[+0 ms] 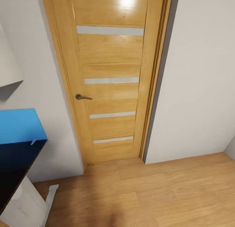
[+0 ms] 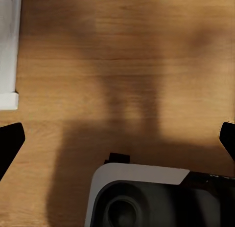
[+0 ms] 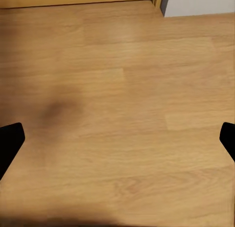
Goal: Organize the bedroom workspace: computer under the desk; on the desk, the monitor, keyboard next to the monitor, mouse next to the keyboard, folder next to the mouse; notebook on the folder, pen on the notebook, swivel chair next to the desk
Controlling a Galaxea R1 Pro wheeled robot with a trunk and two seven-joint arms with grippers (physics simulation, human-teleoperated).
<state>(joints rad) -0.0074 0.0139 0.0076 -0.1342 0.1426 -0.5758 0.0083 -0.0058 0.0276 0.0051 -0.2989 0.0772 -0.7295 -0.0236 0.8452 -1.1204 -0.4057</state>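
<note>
plainly the robot faces the wooden door (image 1: 109, 77), with the black bench (image 1: 14, 165) edging in at its left, nearer the left end effector (image 2: 117, 139); both end effectors (image 3: 117, 139) hang spread wide, empty, over the floor (image 3: 122, 90).

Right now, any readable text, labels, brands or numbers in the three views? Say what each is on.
None readable.
Light wooden door with four pale horizontal strips and a dark metal lever handle: no lettering.
Bright blue flat panel at the head view's left: plain, no print.
Grey walls and wooden floor: bare.
Grey-and-black robot base in the left wrist view: no marking legible.
</note>
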